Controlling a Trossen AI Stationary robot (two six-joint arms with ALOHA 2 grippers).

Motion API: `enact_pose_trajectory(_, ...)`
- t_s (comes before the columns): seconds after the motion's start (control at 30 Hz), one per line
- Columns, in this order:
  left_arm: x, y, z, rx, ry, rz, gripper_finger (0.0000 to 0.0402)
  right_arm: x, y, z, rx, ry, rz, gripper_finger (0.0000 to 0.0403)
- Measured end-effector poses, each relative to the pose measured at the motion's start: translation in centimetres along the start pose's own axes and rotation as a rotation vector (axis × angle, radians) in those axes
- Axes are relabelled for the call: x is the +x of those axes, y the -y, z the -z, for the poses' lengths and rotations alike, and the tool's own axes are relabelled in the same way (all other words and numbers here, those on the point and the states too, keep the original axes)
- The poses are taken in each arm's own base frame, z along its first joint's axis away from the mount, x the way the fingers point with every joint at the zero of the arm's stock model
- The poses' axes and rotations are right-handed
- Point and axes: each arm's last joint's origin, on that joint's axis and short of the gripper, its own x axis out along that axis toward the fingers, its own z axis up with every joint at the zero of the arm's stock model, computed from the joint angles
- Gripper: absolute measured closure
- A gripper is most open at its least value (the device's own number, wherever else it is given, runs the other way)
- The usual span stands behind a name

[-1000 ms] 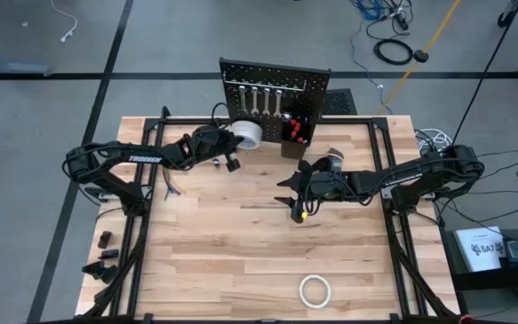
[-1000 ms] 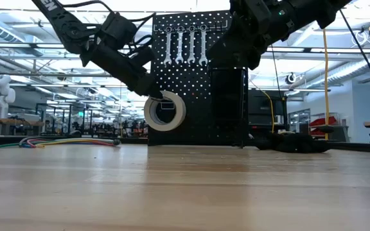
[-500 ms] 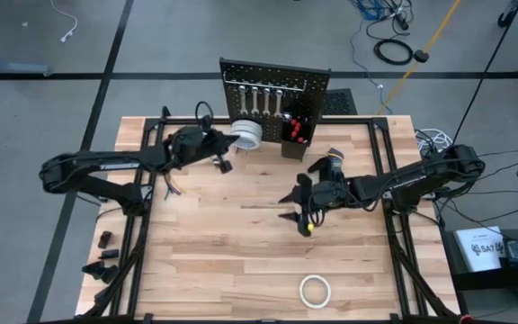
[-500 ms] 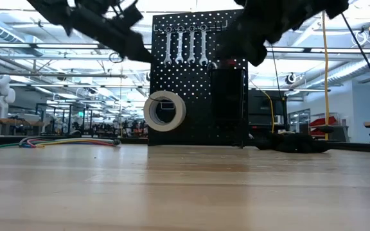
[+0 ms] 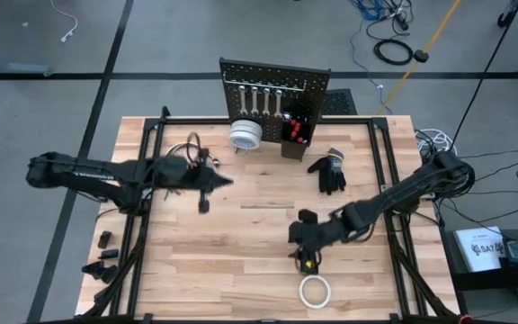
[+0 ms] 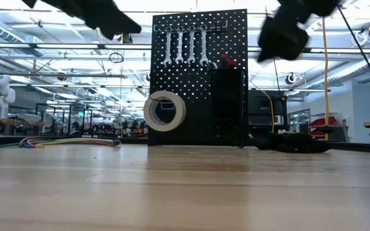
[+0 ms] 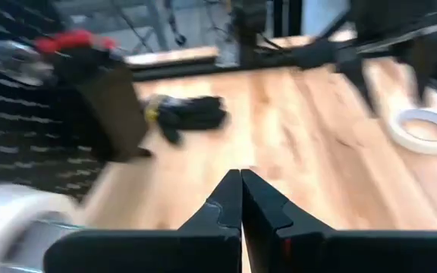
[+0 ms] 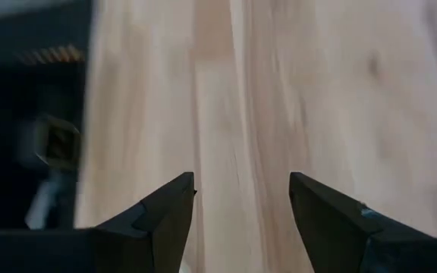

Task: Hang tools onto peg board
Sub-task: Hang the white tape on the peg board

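- Bench (image 5: 241, 243): wooden top, carrying everything here.
- Peg board (image 5: 274, 76): standing upright at the middle of the bench's far edge, four wrenches (image 6: 185, 46) hanging in a row along its top.
- Left arm: reaching in from the bench's left edge, its gripper (image 5: 207, 192) over the left-centre of the bench, well in front of the board and clear of it. Fingers (image 7: 230, 208) pressed flat together, nothing between them.
- Right arm: coming in from the right edge, its gripper (image 5: 302, 241) well above the near-centre of the bench. Fingers (image 8: 165, 216) about half open, only bare wood showing in the gap.
- Hung roll (image 5: 245, 135): white tape, on the board's lower left, beyond the left gripper and apart from it.
- Loose roll (image 5: 315, 291): white tape, flat by the bench's near edge, just nearer than the right gripper, not touching it.
- Bin (image 5: 294, 133): black box on the board's lower right, red handles (image 5: 297, 132) poking out.
- Glove (image 5: 329, 170): black, lying on the bench just in front of the board's right end, between the bin and the right arm.
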Motion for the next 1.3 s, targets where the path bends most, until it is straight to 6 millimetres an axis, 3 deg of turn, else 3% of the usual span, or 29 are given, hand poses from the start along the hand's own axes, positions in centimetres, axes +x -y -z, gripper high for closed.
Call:
enact_pose_trajectory(0.23,0.0,4.9,2.7,-0.060,-0.033,0.021,0.0402,2.8,-2.3,3.2,0.021,-0.249,0.114,0.0193)
enact_pose_trajectory(0.43,0.1,7.6,4.0,-0.215,0.068,0.080,0.0402,2.4,-5.3,5.8,0.069,-0.279,0.090,0.0193)
enact_pose_trajectory(0.63,1.6,9.8,4.6,-0.302,0.138,0.096,0.0402,1.7,-7.5,8.5,0.077,-0.205,0.164,0.0193)
enact_pose_trajectory(0.83,3.6,11.7,5.4,-0.337,0.189,0.140,0.0402,3.7,-7.8,10.8,0.061,-0.246,0.241,0.0193)
enact_pose_trajectory(1.03,4.3,12.4,5.9,-0.385,0.188,0.156,0.0402,5.9,-7.3,12.7,0.074,-0.305,0.306,0.0195)
enact_pose_trajectory(1.17,4.4,12.5,6.1,-0.410,0.180,0.160,0.0402,6.3,-7.3,13.0,0.094,-0.342,0.307,0.0233)
enact_pose_trajectory(1.3,4.4,12.5,6.0,-0.412,0.184,0.161,0.0401,6.2,-7.3,12.9,0.100,-0.349,0.304,0.0321)
